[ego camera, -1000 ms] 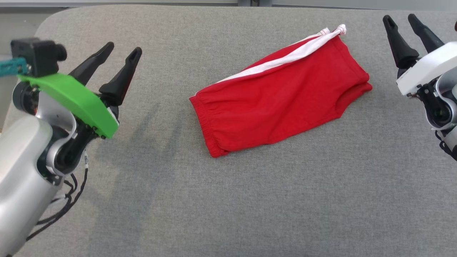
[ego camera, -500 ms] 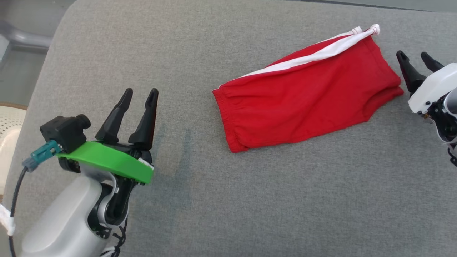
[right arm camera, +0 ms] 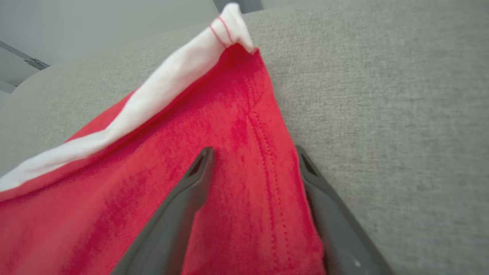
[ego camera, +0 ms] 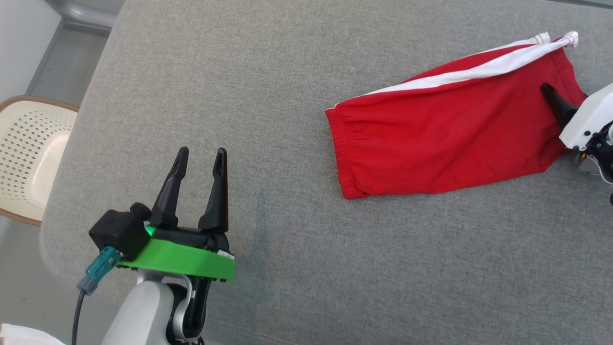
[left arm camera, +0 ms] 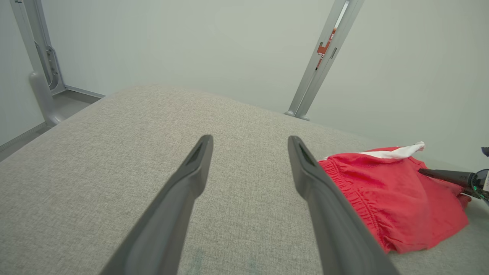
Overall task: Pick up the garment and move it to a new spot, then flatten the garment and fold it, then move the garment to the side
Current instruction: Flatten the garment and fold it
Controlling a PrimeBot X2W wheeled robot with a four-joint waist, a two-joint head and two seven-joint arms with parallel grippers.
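Garment position: the red cotton shorts with a white side stripe [ego camera: 445, 139] lie on the grey fabric-covered counter [ego camera: 297, 268], at the far right of the head view, well apart from your left arm.
Right gripper [right arm camera: 254, 160]: fingers spread wide, straddling the stitched hem of the leg end, nothing pinched. In your right wrist view one finger [right arm camera: 183, 198] sits over red cloth and the other partly under the cloth's edge, next to bare counter.
Why there: reads as lining up on the hem, an edge that gives the fingers a fold to bite for the pick-up. Touching or hovering: cannot tell.
Left gripper [ego camera: 201, 158]: fingers spread, empty, over bare counter near the close-left corner. Looks parked clear, leaving room to drop the shorts at a new spot.
Garment look: lying flat with light wrinkles. Gathered elastic waistband [ego camera: 342, 158] faces your left side; the white stripe [right arm camera: 145, 103] runs along the far edge and ends in a bunched white tip with thin red lines [right arm camera: 231, 23].
Task state: pick-up not yet done, by my read.
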